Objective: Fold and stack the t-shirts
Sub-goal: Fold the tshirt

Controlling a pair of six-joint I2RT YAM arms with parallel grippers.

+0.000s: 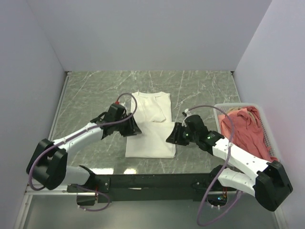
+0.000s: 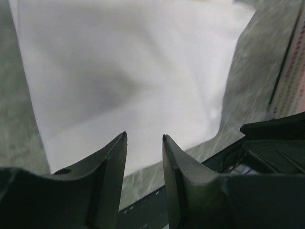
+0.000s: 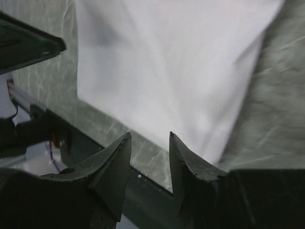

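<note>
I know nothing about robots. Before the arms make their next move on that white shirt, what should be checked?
1. Left end effector open, nothing between its fingers: ok.
2. Right end effector open, nothing held: ok.
3. White cloth t-shirt lying flat on the green marbled table, between the two arms: ok.
4. That t-shirt folded small enough to stack: cannot tell.
5. Salmon-pink cloth shirt resting inside the white plastic slatted basket, out of the way: ok.
</note>
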